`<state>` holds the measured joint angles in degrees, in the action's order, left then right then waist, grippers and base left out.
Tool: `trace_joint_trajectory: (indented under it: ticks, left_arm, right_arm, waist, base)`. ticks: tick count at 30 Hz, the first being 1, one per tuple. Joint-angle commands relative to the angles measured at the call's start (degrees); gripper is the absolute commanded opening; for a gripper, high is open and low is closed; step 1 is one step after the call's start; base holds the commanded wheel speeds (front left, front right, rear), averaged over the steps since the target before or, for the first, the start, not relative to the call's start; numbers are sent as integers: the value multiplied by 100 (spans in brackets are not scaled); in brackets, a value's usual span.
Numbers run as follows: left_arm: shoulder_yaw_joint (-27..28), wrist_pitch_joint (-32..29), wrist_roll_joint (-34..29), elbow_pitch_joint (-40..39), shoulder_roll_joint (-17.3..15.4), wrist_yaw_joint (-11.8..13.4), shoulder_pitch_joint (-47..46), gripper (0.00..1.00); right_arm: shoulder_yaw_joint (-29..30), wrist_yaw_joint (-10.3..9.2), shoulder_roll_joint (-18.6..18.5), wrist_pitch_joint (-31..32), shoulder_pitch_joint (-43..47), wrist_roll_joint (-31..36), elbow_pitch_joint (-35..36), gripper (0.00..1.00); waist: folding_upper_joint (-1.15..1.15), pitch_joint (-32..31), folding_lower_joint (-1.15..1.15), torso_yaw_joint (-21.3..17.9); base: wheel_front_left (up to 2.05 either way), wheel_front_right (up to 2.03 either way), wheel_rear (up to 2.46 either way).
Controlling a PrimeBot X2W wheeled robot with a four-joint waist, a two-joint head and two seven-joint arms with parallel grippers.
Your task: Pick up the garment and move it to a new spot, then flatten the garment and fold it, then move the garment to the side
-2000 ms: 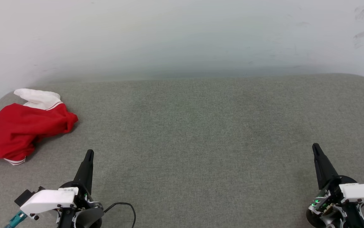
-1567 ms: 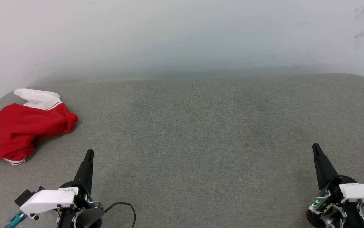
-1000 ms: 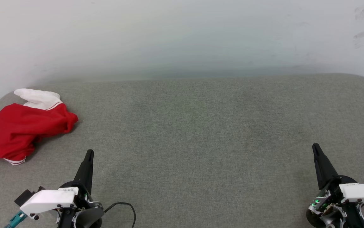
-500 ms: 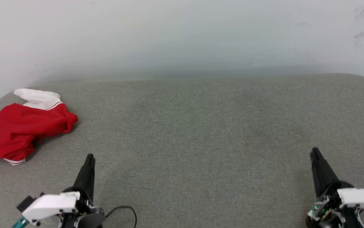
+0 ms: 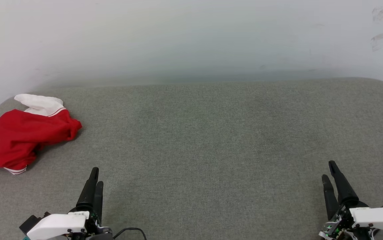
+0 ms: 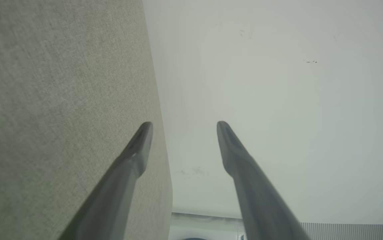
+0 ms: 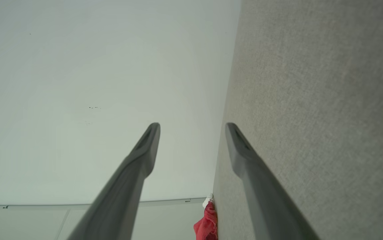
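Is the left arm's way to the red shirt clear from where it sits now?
Probably yes: the left gripper, jaws open, sits at the near side, and bare grey cushion lies between it and the garment, bunched at the far left.

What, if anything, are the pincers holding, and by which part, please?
Nothing: the left pincer and right pincer stand open and empty; the garment lies apart, untouched.
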<state>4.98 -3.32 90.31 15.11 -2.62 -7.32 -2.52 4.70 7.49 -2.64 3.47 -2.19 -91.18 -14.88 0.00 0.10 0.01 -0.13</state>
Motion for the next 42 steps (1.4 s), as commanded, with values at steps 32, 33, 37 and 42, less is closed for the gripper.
trace_joint_trajectory:
  ticks: [32,33,37,42]
  left_arm:
    - [621,751,-2875,-1155,-21,251,191,100]
    - [568,789,-3069,-1303,-21,284,204,100]
    - [483,844,-3417,-1497,-21,356,241,100]
    - [243,934,-4170,-1801,-23,463,282,100]
  right_arm:
    - [143,0,-17,-757,12,3844,831,100]
    - [78,0,-17,-792,5,4264,981,100]
    - [10,0,-19,-852,39,4746,1150,100]
    - [-51,0,-20,-943,60,5411,1400,100]
  waist:
    - [0,4,0,-45]
    - [0,12,0,-44]
    - [0,24,0,-39]
    - [0,41,0,-36]
  base:
    - [0,0,0]
    - [0,0,0]
    - [0,0,0]
    - [0,0,0]
